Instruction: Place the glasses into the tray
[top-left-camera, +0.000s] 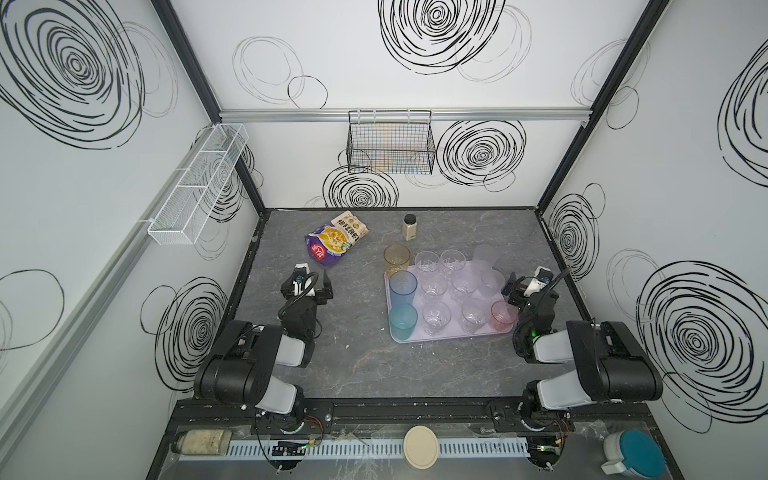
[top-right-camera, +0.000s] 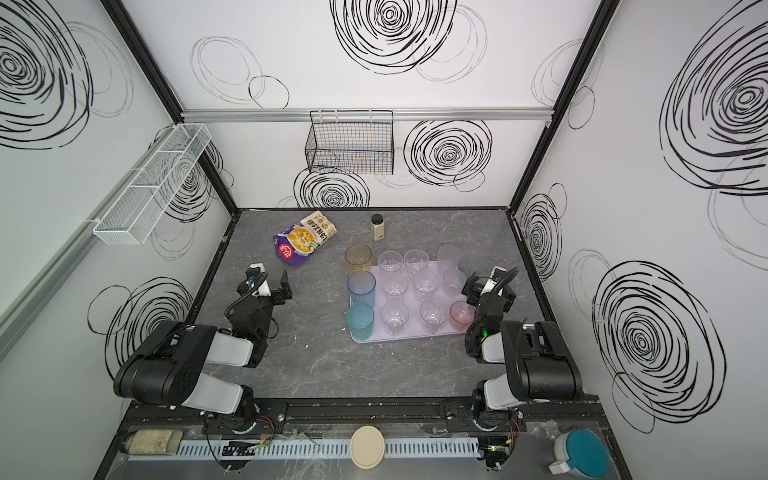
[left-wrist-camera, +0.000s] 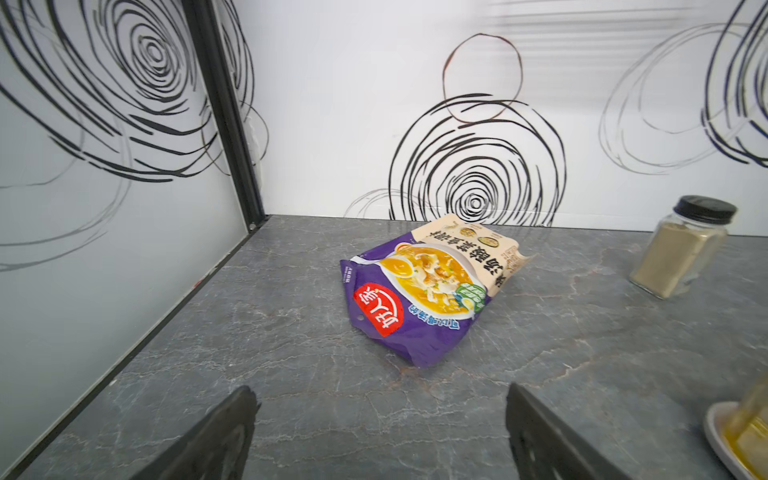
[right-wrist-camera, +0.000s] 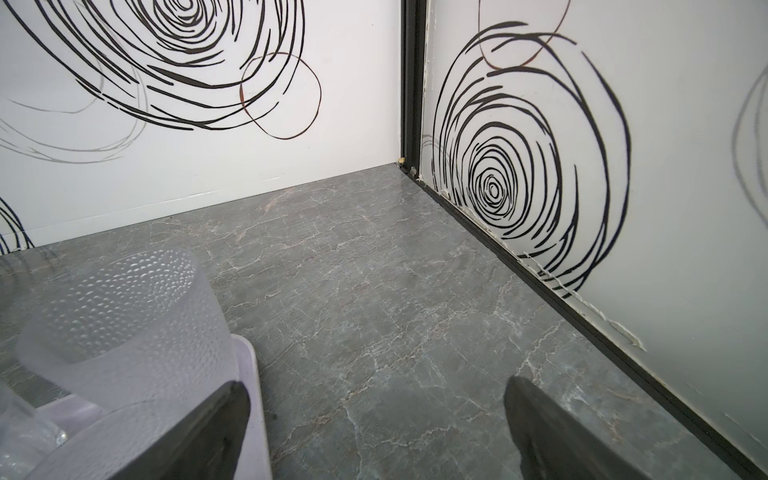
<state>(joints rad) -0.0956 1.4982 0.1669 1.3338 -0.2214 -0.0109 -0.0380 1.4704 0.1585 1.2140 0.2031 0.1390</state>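
As both arms hang low over the grey table (top-left-camera: 353, 365), the glasses (top-left-camera: 463, 284) stand upright in rows on the lavender tray (top-left-camera: 455, 335), right of centre in both top views. The left gripper (left-wrist-camera: 379, 390) is spread wide and holds nothing, aimed toward the upper left of the table. The right gripper (right-wrist-camera: 376, 384) is likewise agape and empty, just beside the tray's right edge.

Every tumbler in sight appears to be aboard, so the task looks all but finished. The step in hand is probably a last check and a clean retreat. The amber glass (top-left-camera: 397, 257) at the tray's upper-left corner deserves that check. From above it seems to sit at the very edge, though the left wrist view suggests it stands inside the rim. Should it need correcting, a low grasp and a short slide inward would be safer than a lift.

The right arm would do best to back straight away from the tray. The pink glass (top-left-camera: 503, 313) and the frosted glass (right-wrist-camera: 124, 316) stand close to its fingers and look easy to tip.

A snack bag (top-left-camera: 334, 239) and a black-capped spice jar (top-left-camera: 409, 227) sit above the tray in the frame, the jar near the amber glass. A black wire basket (top-left-camera: 390, 143) and a white mesh basket (top-left-camera: 199, 183) hang on the walls, out of the way.
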